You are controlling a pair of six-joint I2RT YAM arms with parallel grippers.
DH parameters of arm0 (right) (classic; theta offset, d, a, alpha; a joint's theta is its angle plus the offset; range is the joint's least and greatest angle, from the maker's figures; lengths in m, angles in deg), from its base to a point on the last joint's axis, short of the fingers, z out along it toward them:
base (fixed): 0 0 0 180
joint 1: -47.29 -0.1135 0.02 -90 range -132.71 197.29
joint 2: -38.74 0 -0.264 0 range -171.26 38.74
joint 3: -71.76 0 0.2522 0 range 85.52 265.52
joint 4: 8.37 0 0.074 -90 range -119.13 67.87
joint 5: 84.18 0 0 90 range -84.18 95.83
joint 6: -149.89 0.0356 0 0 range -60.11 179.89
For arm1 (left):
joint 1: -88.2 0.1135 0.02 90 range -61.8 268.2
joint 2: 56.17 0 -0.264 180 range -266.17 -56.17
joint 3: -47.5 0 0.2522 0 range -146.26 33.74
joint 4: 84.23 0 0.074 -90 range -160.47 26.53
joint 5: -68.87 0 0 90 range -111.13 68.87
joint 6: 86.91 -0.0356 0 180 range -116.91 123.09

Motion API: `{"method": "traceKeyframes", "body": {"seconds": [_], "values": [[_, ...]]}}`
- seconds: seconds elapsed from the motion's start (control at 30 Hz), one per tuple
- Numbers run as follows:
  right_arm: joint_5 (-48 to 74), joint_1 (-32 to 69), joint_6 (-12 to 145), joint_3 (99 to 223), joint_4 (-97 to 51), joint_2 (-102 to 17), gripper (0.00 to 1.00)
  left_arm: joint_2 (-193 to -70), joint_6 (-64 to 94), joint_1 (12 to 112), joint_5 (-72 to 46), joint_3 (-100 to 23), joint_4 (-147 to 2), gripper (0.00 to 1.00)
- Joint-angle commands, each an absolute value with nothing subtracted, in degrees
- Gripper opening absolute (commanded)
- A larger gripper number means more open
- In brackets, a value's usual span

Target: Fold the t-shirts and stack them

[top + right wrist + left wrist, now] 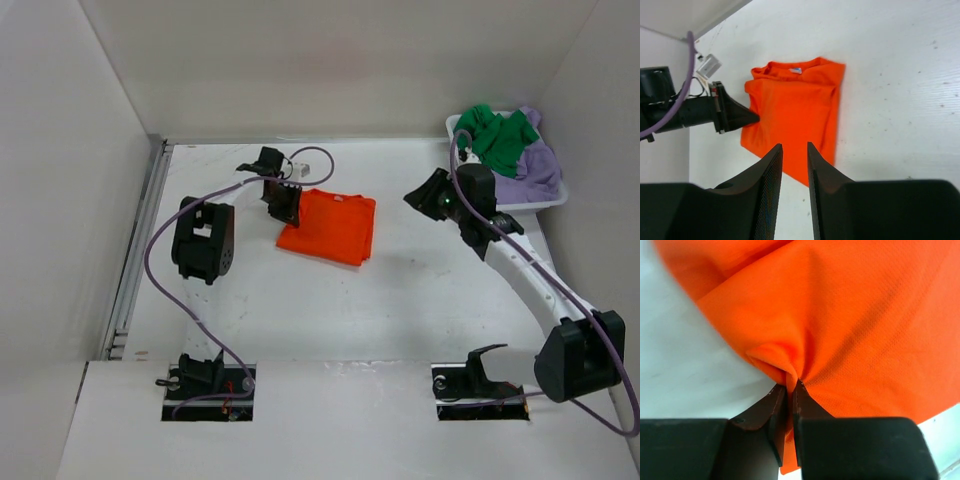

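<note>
- Orange knit cloth, top view: the orange t-shirt (330, 228) lies folded flat mid-table. The left gripper (285, 207) meets its left edge, and the right gripper (428, 197) hovers apart on the right. The green t-shirt (498, 140) and lavender t-shirt (535, 172) are heaped in the white basket (553, 203).
- Left wrist view: the jaws are closed on a puckered pinch of the shirt's edge. The fabric looks light and limp, and its layers are likely to slide.
- Right wrist view: the fingers are slightly parted and empty, facing the shirt. An opposite edge or corner seems the sound second hold.
</note>
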State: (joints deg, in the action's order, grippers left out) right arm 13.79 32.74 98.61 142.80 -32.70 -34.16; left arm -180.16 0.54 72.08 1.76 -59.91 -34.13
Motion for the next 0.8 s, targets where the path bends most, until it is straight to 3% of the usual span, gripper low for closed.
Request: {"method": "traceKeyframes", "body": {"seconds": [0.0,0.4,0.77], "values": [[12.6,34.4,97.5,141.1,-34.2,-31.9,0.31,-179.0,1.9,76.7,-2.1,-63.5,-35.9,0.00],[10.8,36.1,95.5,145.8,-42.2,-30.9,0.31,-187.8,-1.3,94.8,-7.4,-81.1,-37.9,0.00],[6.9,32.0,93.6,156.0,-52.4,-36.1,0.32,-197.8,-4.1,104.6,-13.9,-95.0,-48.1,0.01]]}}
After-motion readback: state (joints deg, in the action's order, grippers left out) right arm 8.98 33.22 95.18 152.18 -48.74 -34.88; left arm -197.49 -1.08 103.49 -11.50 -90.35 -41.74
